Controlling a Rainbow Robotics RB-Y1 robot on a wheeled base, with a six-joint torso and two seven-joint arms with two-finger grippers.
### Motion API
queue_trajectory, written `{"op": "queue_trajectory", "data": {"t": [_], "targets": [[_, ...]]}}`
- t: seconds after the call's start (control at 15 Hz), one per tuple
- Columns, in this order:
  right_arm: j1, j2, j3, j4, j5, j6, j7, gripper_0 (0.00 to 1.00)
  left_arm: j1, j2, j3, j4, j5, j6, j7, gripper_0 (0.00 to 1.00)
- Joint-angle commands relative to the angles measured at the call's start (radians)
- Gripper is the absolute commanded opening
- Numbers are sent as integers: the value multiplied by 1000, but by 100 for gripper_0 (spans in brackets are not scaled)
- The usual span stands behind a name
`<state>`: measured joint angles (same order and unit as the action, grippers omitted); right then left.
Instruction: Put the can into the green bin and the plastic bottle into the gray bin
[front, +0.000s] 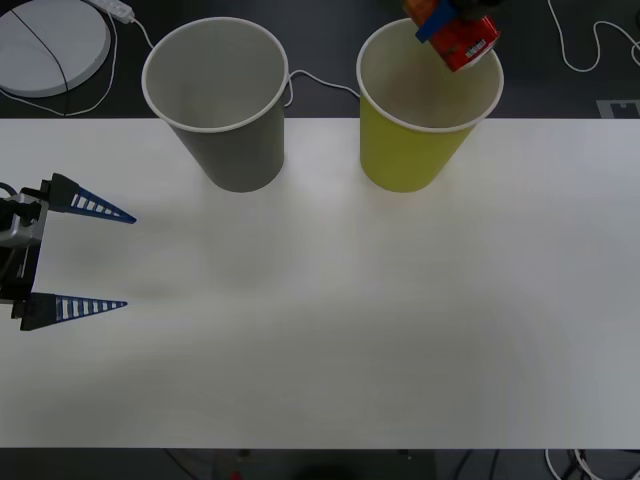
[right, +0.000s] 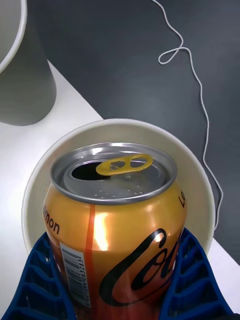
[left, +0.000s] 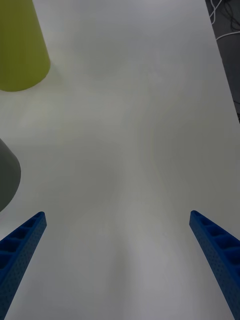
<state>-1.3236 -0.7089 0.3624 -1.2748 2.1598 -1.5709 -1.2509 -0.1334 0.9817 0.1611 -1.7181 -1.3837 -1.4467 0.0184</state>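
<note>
The large yellow-green paper-cup-shaped bin (front: 420, 150) with a white rim stands near the far edge of the white desk (front: 330, 320), towards the right, and its pale inside looks bare as far as can be seen. Directly over its open mouth hangs the small red and gold-orange drink can (front: 466, 40), tilted, clamped between the blue ribbed fingers (right: 40, 285) of the right gripper (right: 120, 295); in the right wrist view the can's silver top with its yellow pull tab faces the camera and the bin's white rim rings it from below, so the can is above the bin and not yet inside it. The large gray paper-cup-shaped bin (front: 225, 110), also white-rimmed, stands to the left of the green one along the same far edge, apart from it, with a pale inside that holds nothing visible. The left gripper (front: 75, 255) hovers well above the desk near its left edge, its two blue fingers spread wide with nothing between them; the left wrist view looks across bare desk past both bins. Beyond the far edge of the desk lies a dark floor, where a thin white cable (front: 320, 82) trails behind the bins and a round white disc-shaped object (front: 50, 45) sits off the far left corner.
</note>
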Motion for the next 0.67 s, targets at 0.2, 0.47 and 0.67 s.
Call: {"op": "queue_trajectory", "data": {"t": [0.2, 0.47, 0.67], "targets": [[0, -20, 0, -3, -5, 0, 103, 66, 0, 0, 0, 0, 0, 0, 0, 100], [1, -53, 1, -23, -38, 0, 114, 100, 0, 0, 0, 0, 0, 0, 0, 100], [18, -132, 0, -40, -173, 0, 117, 100, 0, 0, 0, 0, 0, 0, 0, 100]]}}
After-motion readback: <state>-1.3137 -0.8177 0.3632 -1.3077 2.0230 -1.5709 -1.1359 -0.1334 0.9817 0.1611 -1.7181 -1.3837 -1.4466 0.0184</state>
